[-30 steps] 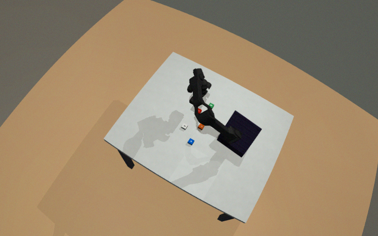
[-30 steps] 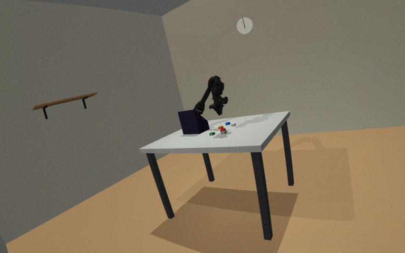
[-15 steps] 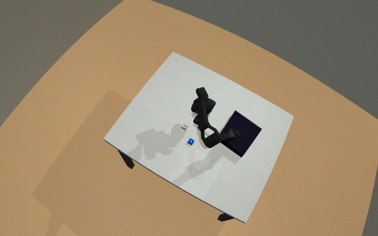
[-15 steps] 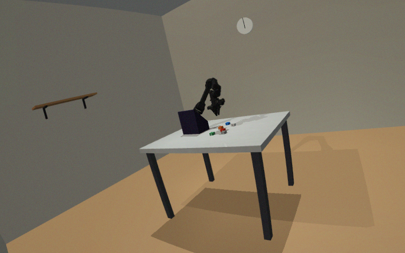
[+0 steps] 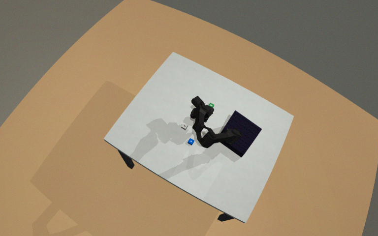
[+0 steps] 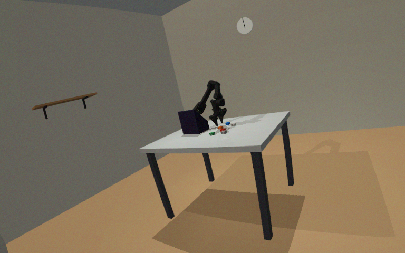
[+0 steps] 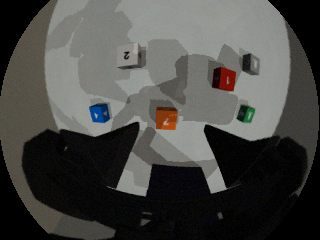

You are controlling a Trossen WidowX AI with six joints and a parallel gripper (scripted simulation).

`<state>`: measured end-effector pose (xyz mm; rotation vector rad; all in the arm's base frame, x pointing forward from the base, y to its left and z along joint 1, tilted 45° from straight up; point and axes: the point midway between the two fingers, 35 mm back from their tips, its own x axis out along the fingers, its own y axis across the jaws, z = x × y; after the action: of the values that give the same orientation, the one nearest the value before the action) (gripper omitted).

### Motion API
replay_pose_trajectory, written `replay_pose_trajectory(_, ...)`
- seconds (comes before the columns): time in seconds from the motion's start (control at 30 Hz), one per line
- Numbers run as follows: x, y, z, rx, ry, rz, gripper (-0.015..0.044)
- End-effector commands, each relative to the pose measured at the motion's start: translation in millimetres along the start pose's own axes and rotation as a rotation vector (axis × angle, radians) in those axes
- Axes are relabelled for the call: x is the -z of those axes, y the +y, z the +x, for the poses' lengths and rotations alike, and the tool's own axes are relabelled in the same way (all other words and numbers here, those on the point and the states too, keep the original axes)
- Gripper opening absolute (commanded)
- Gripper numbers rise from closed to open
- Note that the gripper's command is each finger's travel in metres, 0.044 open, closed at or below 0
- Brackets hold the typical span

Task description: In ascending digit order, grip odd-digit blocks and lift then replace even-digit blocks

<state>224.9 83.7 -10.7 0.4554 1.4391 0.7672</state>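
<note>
So my top cam looks steeply down from high above the tabletop, far enough back to fit all four corners, while the exterior one sits off to the side, well back and slanting down a bit past the near edge toward the far walls. The wrist cam's way closer, looking down past the gripper fingers at the blocks, and it shares that patch of tabletop with the other two views.
</note>
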Motion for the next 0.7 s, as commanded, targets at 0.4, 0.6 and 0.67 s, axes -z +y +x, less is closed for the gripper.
replay_pose_trajectory(0.4, 3, 1, 26, -0.007, 0.005, 0.009, 0.04)
replay_pose_trajectory(0.6, 3, 1, 31, -0.008, 0.005, 0.009, 0.0374)
replay_pose_trajectory(0.67, 3, 1, 31, -0.008, 0.005, 0.009, 0.0321)
